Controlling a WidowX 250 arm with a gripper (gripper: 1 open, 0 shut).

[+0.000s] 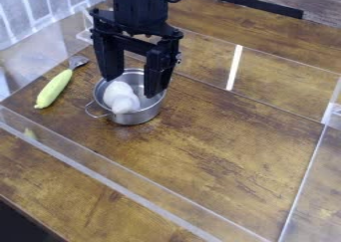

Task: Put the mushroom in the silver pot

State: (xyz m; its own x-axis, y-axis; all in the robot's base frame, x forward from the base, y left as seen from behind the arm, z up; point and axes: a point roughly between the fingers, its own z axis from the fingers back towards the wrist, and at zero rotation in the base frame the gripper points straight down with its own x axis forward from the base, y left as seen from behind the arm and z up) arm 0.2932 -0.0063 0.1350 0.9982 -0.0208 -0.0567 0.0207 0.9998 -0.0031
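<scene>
Nearest the viewer, the wooden desk (200,176) is bare boards. Farther up at left centre, the silver pot (128,111) holds the mushroom (122,95), which rests inside against the pot's left wall. Above it the tool (135,75) stands with jaws apart, gripping nothing. If it rises crookedly, a finger could catch the rim and tip the pot. Beyond, at left, lies a utensil with a yellow-green handle.
</scene>
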